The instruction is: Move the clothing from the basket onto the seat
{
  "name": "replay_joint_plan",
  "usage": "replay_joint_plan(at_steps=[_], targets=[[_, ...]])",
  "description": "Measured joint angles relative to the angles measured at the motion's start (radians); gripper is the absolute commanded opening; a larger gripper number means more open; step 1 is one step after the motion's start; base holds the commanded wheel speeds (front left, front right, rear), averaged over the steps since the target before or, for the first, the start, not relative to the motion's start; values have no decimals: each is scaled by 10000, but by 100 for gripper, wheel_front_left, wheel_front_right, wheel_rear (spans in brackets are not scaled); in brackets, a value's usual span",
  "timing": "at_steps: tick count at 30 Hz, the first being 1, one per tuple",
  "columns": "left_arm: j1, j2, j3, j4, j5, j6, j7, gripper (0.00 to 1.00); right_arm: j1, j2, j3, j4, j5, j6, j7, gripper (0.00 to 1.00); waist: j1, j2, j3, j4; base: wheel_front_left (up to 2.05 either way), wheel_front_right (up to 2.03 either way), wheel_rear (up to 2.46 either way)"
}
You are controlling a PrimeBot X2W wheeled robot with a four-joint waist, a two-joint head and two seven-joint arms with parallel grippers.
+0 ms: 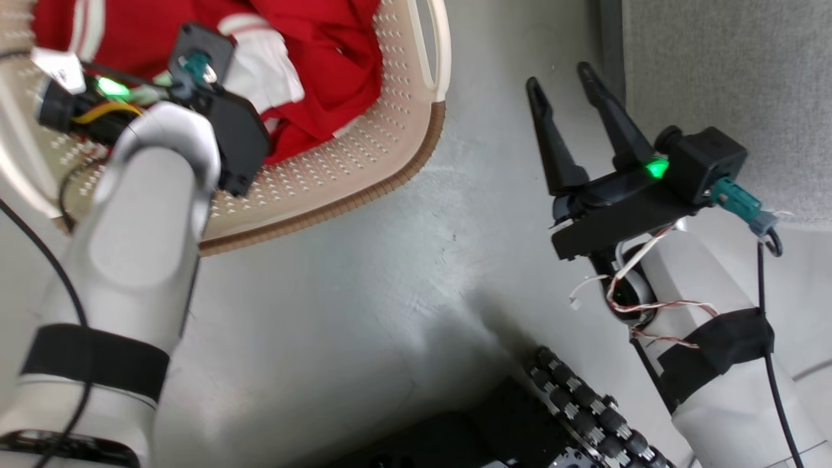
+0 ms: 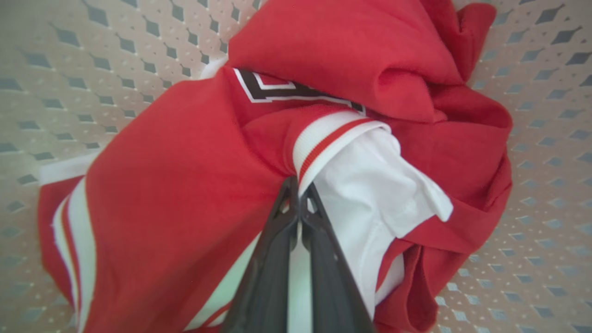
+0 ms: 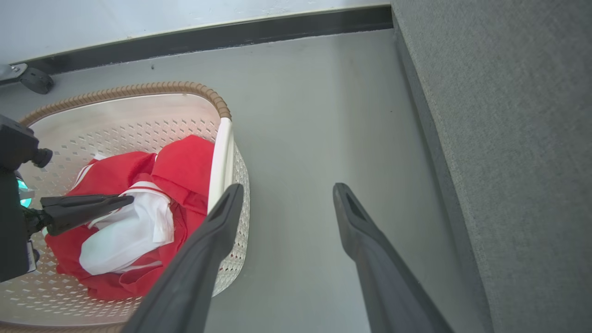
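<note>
Inside basket [image 1: 364, 166], left pincer [image 2: 299, 186] pressed together, pinching clothing [image 2: 185, 185] at striped trim [image 2: 323, 138]. Right pincer [image 1: 559, 75] spread, empty, above floor [image 1: 390, 292] between basket and seat [image 1: 715, 65].

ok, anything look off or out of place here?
Loose red-and-white wires hang exposed behind the right gripper, one white end dangling free. Otherwise normal: clothing bunched in the basket, nothing spilled.
</note>
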Motion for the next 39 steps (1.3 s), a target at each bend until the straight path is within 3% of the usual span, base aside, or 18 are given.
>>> replay_joint_plan(at_steps=[9, 26, 32, 39], targets=[[691, -936, 297, 228, -761, -4, -1156, 0, 164, -464, -901, 290, -257, 48, -2, 100, 0, 0, -1061, 623, 0, 0, 0], [2136, -1214, 454, 493, -1964, -288, -3229, 0, 1635, -1187, -1741, 552, -685, 104, 0, 100, -1, -1, -3302, 2422, 0, 0, 0], [2758, -1258, 408, 470, -2489, -451, -3499, 0, 1976, -1379, -1958, 529, -754, 134, 0, 100, -2, -1, -4191, 3010, 0, 0, 0], [3783, -1252, -441, -295, -3812, -451, -3593, 0, 2577, -1438, -2194, 552, -792, 146, 0, 100, -2, -1, -5266, 3576, 0, 0, 0]])
